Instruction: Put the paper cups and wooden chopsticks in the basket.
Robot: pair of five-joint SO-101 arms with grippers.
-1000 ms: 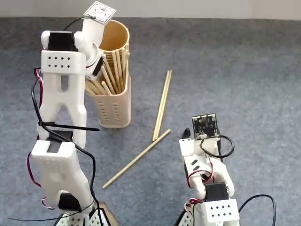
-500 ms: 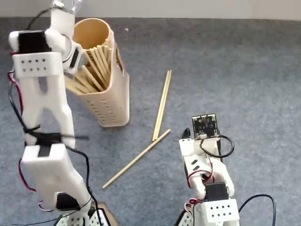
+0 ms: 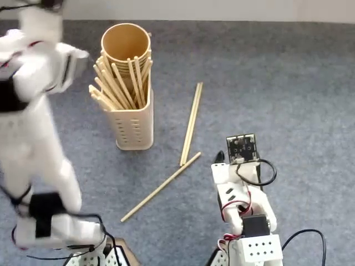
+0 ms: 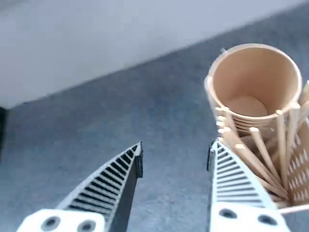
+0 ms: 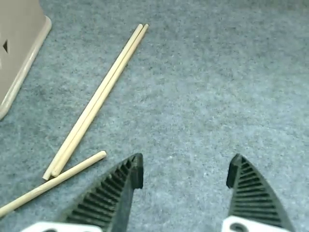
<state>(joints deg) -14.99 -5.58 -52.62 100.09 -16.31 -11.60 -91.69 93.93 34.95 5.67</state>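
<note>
We see the left pincer [image 4: 177, 143] partly open and holding nothing, hanging above the grey carpeted surface [image 3: 288, 83] just beside the stack of tan paper cups [image 4: 253, 82]. That stack stands upright at one end of the cream perforated plastic basket [image 3: 133, 130], and a bundle of pale wooden chopsticks [image 3: 119, 83] leans in the basket next to it. The right pincer [image 5: 186, 158] is wide open and also empty, low over the surface near three loose sticks. These are a side-by-side pair of wooden chopsticks [image 3: 191, 123] and a single wooden chopstick [image 3: 161, 187] that slants away from the pair's near end. All three lie outside the basket.

We judge these sticks to be light, stiff and smooth. They sit so thin against the carpet that a pincer would have to close right down at the pile to catch one. We would take hold near the middle, across the length, so the stick does not tip; a grip at one end would likely let it pivot. The pair may lift together if squeezed as one.
</note>
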